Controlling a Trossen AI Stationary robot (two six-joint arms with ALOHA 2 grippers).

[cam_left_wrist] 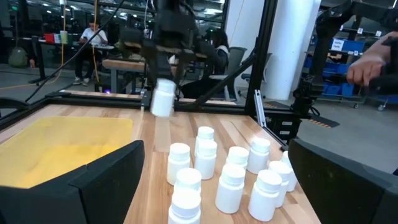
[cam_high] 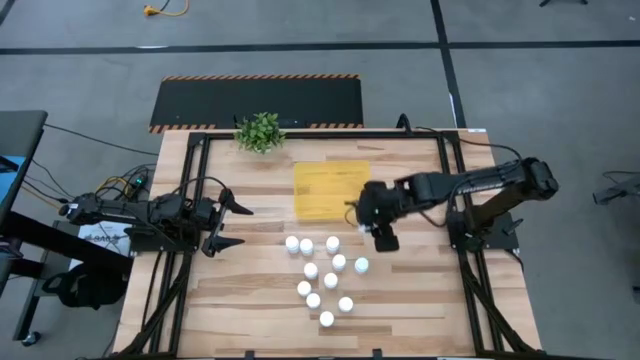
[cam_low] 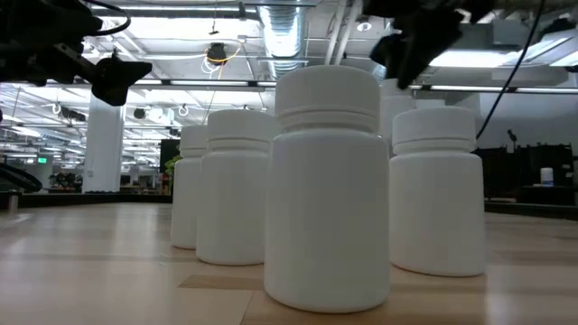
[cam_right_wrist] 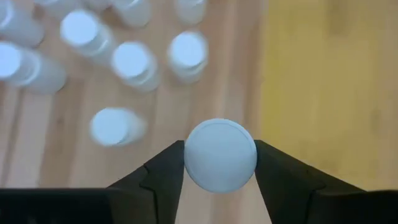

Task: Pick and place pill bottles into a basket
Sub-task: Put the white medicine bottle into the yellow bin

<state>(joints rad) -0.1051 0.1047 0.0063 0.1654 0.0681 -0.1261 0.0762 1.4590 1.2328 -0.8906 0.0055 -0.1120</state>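
Observation:
The basket is a shallow yellow tray lying flat on the wooden table, toward its far side. Several white pill bottles stand upright on their bases in a loose cluster nearer the front; the low view shows them close up. My right gripper hangs above the table by the basket's near right corner, shut on one pill bottle. My left gripper waits open at the table's left, pointing level toward the cluster, with nothing between its fingers. My right gripper pinches the pill bottle's upper part, by the cap, between its two fingers, one on each opposite side. The fingers slant down from above. The bottle's body hangs below them, slightly tilted and lifted clear of the table.
A small green potted plant stands at the table's far edge, left of the basket. Black frame rails run along both sides of the table. Beyond the table a person sits, and a hand shows at the left wrist view's right edge.

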